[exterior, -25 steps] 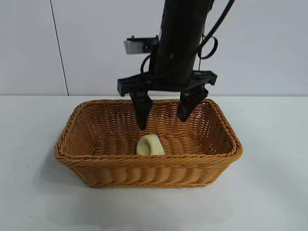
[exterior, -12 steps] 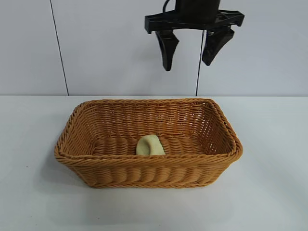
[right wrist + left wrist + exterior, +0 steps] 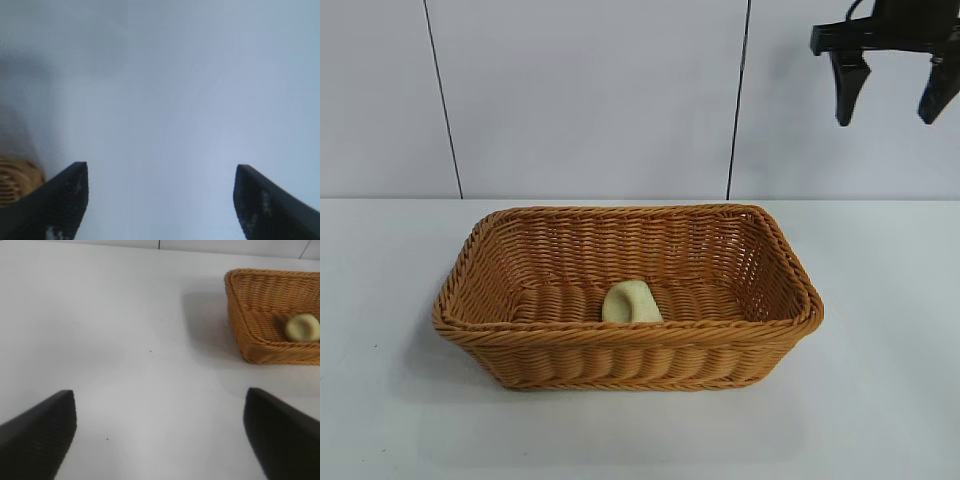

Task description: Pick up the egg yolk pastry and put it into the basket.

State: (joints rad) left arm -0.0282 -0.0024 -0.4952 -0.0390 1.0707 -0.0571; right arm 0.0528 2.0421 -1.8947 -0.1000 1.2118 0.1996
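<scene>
Pale yellow pastry (image 3: 631,302) lies on basket (image 3: 630,345) floor, near front wall, touching no gripper; placement looks done. Right gripper (image 3: 891,88) hangs high at upper right, well clear of basket, jaws apart, nothing between them. Left gripper (image 3: 160,432) over bare table (image 3: 880,400), left of basket, jaws wide apart, idle.

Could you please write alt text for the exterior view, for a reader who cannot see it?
An egg yolk pastry lies inside an orange-brown wicker basket on a white table. The right gripper hangs high at the upper right, well clear of the basket, its jaws open and empty.
</scene>
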